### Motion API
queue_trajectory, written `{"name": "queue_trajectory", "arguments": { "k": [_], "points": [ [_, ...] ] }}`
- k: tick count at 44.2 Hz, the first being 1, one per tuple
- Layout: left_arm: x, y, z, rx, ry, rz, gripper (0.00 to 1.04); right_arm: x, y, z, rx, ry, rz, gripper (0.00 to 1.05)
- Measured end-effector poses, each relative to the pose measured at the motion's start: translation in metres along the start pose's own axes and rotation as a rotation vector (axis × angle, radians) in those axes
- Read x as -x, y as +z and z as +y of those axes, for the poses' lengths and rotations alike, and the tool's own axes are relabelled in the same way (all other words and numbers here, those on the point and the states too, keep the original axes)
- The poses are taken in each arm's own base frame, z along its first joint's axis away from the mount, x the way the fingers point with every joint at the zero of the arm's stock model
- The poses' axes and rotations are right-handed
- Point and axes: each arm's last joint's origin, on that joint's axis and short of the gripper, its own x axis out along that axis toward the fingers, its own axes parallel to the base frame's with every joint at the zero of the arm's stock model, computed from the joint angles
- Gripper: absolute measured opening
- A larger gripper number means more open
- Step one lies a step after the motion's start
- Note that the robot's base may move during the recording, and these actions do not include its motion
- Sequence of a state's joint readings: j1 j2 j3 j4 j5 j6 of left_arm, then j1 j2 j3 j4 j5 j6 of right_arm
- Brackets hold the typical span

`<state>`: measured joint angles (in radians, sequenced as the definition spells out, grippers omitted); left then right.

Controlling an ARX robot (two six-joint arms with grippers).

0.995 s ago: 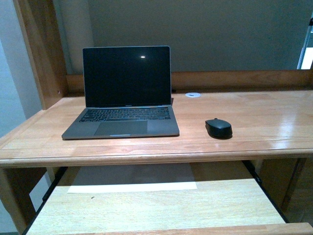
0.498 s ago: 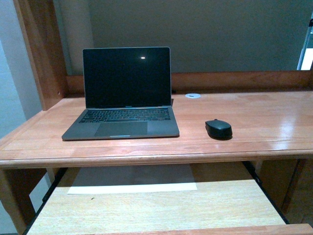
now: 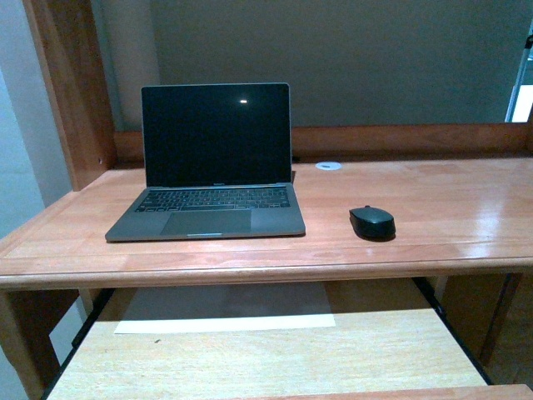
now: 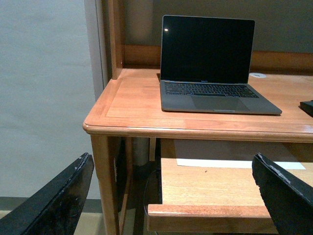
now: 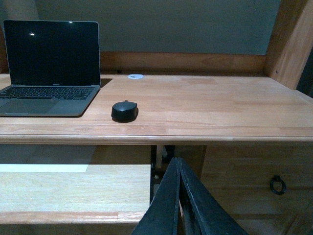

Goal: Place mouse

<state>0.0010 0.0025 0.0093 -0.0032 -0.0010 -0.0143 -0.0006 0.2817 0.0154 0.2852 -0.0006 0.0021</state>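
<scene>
Centrally on the right half of the glossy orange-brown wooden desk point(image 3: 450, 200) sits the small black oval matte mouse point(image 3: 372, 222), flat, rather near the front edge. Open grey laptop with dark screen point(image 3: 212, 167) stands well apart to its left; a small white round disc point(image 3: 328, 166) lies near the back rail. Bare desktop stretches right of the mouse. Below, a pale pull-out wooden shelf point(image 3: 266, 354) carries a white paper strip point(image 3: 225, 320). Green-grey wall behind. Left gripper point(image 4: 171, 191): black fingers spread wide, empty, low before the desk's left corner. Right gripper point(image 5: 179, 196): fingers pressed together, empty, below the desk edge.
</scene>
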Motion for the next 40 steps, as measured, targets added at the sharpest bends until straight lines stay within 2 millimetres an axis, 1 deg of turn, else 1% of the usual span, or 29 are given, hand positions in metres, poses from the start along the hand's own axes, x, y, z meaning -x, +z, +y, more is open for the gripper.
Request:
{"name": "queue_trajectory", "arguments": {
  "k": [16,19,21,24,29,33,34,35,36,37,40],
  "points": [
    [0.0,0.0,0.0,0.0,0.0,0.0,0.98,0.007,0.0,0.0,0.0,0.0,0.0,0.02],
    [0.0,0.0,0.0,0.0,0.001,0.0,0.98,0.015,-0.008,0.0,0.0,0.001,0.06,0.02],
    [0.0,0.0,0.0,0.0,0.0,0.0,0.98,0.018,-0.001,0.0,0.0,0.003,-0.007,0.02],
    [0.0,0.0,0.0,0.0,0.001,0.001,0.98,0.018,-0.005,0.0,0.001,-0.003,0.027,0.02],
    [0.0,0.0,0.0,0.0,0.0,0.0,0.98,0.018,-0.004,0.0,0.002,0.0,0.016,0.02],
    [0.0,0.0,0.0,0.0,0.0,0.0,0.98,0.018,-0.004,0.0,0.003,0.0,0.016,0.16],
    [0.0,0.0,0.0,0.0,0.0,0.0,0.98,0.018,-0.004,0.0,0.003,0.0,0.016,0.18],
    [0.0,0.0,0.0,0.0,0.0,0.0,0.98,0.018,-0.004,0.0,0.003,0.0,0.016,0.23],
    [0.0,0.0,0.0,0.0,0.0,0.0,0.98,0.018,-0.004,0.0,0.003,0.0,0.016,0.26],
    [0.0,0.0,0.0,0.0,0.0,0.0,0.98,0.018,-0.004,0.0,0.003,0.0,0.016,0.32],
    [0.0,0.0,0.0,0.0,0.0,0.0,0.98,0.018,-0.004,0.0,0.003,0.0,0.016,0.4]
  ]
}}
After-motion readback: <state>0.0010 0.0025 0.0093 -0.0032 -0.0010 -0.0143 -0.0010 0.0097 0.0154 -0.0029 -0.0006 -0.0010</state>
